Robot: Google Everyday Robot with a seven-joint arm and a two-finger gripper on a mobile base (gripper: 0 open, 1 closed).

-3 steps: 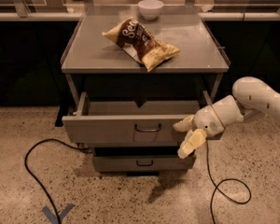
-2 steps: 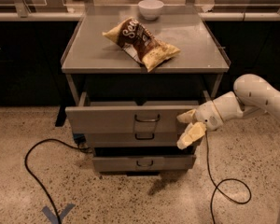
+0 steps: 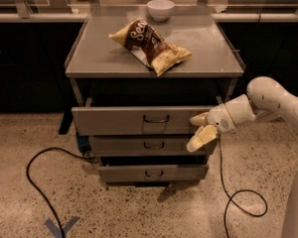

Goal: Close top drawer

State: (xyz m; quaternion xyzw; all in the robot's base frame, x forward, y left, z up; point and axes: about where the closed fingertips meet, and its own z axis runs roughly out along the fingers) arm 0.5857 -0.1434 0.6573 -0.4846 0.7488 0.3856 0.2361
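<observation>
The top drawer is a wide grey metal drawer with a small dark loop handle at its centre. It stands well out from the cabinet, with almost none of its inside showing. My gripper is at the right end of the drawer front, its pale fingers spread apart, with the upper one against the front. It holds nothing. My white arm reaches in from the right.
Two lower drawers stick out a little. On the cabinet top lie a chip bag and a white bowl. A black cable loops on the floor at left, another at right.
The top drawer has slid back into the cabinet, from wide open to about half open. My gripper has moved inward with the drawer front.
</observation>
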